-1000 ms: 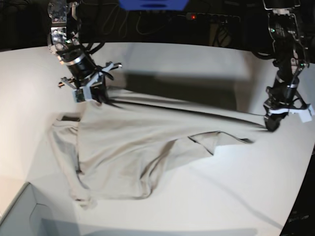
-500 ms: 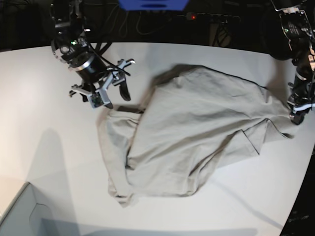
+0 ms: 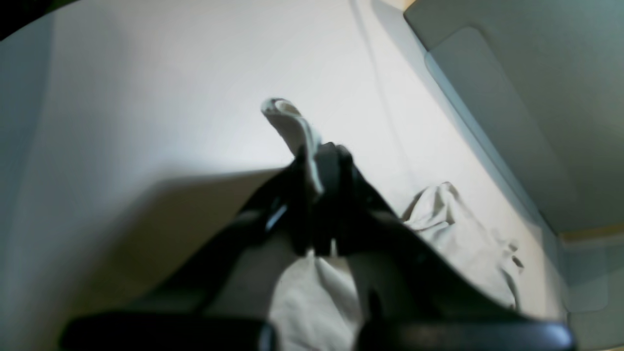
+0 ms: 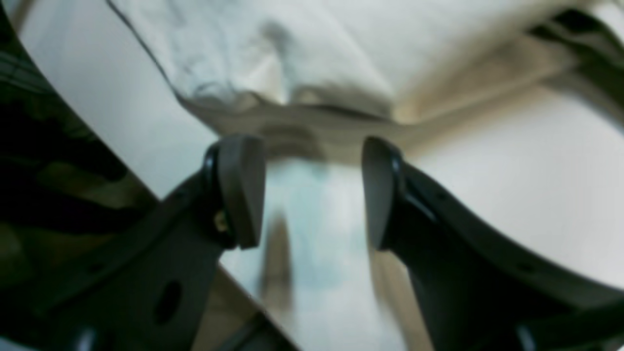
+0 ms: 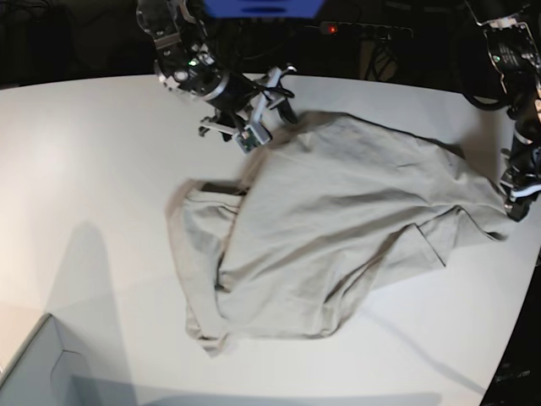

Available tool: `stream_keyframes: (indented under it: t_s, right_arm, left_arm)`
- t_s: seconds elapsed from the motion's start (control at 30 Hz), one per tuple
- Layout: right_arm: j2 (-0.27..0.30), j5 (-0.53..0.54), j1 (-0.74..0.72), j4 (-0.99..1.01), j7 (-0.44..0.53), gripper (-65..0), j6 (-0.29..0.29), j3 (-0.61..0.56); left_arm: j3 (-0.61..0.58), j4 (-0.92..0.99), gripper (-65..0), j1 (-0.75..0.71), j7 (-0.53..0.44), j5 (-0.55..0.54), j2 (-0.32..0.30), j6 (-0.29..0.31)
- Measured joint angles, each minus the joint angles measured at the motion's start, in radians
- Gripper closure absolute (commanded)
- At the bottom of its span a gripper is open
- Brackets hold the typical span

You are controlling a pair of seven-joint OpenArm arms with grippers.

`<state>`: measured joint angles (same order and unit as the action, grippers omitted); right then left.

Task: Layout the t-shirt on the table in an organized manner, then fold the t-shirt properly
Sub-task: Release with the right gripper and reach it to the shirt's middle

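The light grey-beige t-shirt (image 5: 338, 228) lies crumpled on the white table (image 5: 84, 169), stretching from the middle to the right edge. My left gripper (image 5: 514, 205) is at the right edge of the table, shut on a fold of the shirt's edge. In the left wrist view the pinched cloth (image 3: 290, 124) sticks out past the closed fingertips (image 3: 319, 163). My right gripper (image 5: 269, 114) hovers open at the shirt's far left edge and holds nothing. In the right wrist view its fingers (image 4: 241, 190) stand wide apart, with the shirt's hem (image 4: 317, 58) just beyond them.
A pale grey box corner (image 5: 34, 372) sits at the near left; it also shows as the box (image 3: 512, 97) in the left wrist view. A blue object (image 5: 262, 7) and cables lie behind the table's far edge. The table's curved edge runs close by my left gripper.
My right gripper has opened, let go of the shirt and moved toward the far middle of the table. The shirt was swung over to the right. My left gripper stays shut on the cloth.
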<state>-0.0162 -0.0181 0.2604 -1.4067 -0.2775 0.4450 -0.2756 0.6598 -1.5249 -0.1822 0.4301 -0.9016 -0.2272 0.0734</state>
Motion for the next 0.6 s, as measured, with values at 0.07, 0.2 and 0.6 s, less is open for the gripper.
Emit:
stream_keyframes:
  t_s: [0.07, 0.2, 0.6]
  right_arm:
    - [-0.011, -0.001, -0.031, 0.048, -0.003, -32.5, 0.000, 0.005]
    - [-0.021, 0.005, -0.096, 0.125, 0.013, -32.5, -0.002, 0.008]
    - [-0.046, 0.003, -0.261, 0.169, -0.009, 0.0, 0.000, 0.004]
  left_arm:
    - [0.000, 0.000, 0.0, 0.000, 0.000, 0.000, 0.000, 0.000]
    - [0.000, 0.000, 0.0, -0.003, 0.000, 0.000, 0.000, 0.001]
    - [0.000, -0.065, 0.0, -0.072, 0.000, -0.004, 0.000, 0.000]
